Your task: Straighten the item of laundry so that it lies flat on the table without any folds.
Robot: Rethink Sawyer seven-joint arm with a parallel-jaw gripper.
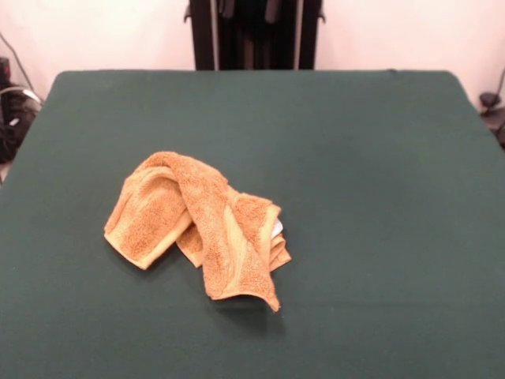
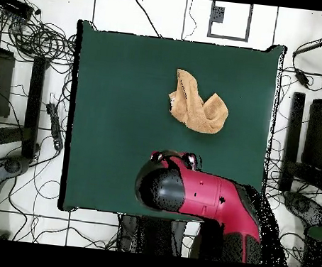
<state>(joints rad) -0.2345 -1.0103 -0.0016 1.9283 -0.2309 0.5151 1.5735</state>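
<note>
In the front view, the towel (image 1: pixel 201 229) is seen bunched on the table (image 1: pixel 379 158), left of centre and toward the near side. It is draped over itself in 2 or 3 thick folds, with a lighter woven band showing along one lobe and a small white tag (image 1: pixel 277 229) peeking out at its right edge. Only the tips of the gripper's fingers are seen here, at the top edge; the dark pedestal (image 1: pixel 254 31) stands at the far side.

In the overhead view, the towel is seen crumpled, well apart from the red arm (image 2: pixel 200 193), which is drawn back over the table's robot-side edge. Whether the hand is wide or narrow cannot be told.

Nothing is judged done: every fold remains to be spread out.
</note>
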